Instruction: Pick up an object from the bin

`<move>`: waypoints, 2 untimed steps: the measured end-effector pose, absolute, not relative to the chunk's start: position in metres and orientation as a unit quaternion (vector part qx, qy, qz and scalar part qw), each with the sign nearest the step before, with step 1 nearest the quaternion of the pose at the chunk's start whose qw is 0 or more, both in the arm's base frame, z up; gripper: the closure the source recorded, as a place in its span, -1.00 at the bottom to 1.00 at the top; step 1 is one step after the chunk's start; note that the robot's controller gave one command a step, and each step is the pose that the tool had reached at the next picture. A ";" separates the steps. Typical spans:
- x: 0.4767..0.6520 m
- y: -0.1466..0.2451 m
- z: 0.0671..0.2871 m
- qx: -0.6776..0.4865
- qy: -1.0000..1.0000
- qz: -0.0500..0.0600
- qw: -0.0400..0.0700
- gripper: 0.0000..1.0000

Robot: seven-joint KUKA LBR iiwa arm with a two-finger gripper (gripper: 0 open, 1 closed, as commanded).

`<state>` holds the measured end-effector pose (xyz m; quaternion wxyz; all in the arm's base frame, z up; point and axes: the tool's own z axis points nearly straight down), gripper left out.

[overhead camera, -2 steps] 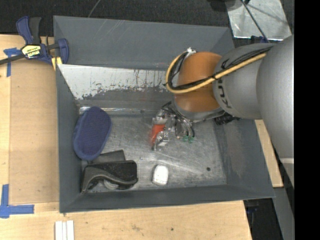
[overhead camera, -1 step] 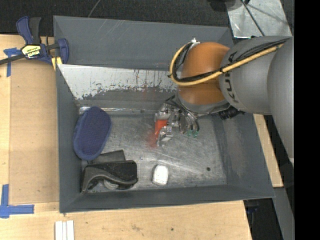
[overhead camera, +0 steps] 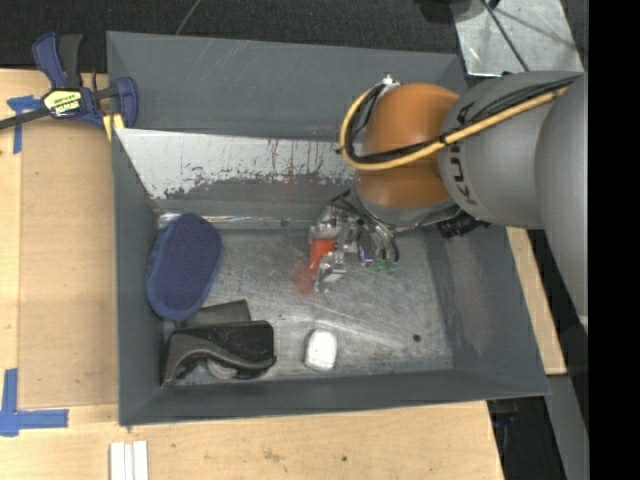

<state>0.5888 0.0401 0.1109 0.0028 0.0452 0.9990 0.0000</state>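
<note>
Grey arm (overhead camera: 520, 148) points steeply down, tool (overhead camera: 329, 272) beside a small red thing (overhead camera: 318, 253).

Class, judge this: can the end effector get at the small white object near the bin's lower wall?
Probably yes: the white object lies alone on the bin floor, apart from the black things, with nothing between it and the end effector.

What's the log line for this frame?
gripper: bin centre | at: small red thing | nearby: white lump | left: blue pad, black piece
</note>
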 end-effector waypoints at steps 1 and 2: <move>0.590 0.040 0.117 0.044 0.999 0.000 0.004 1.00; 0.591 0.040 0.136 0.043 0.999 0.000 0.004 1.00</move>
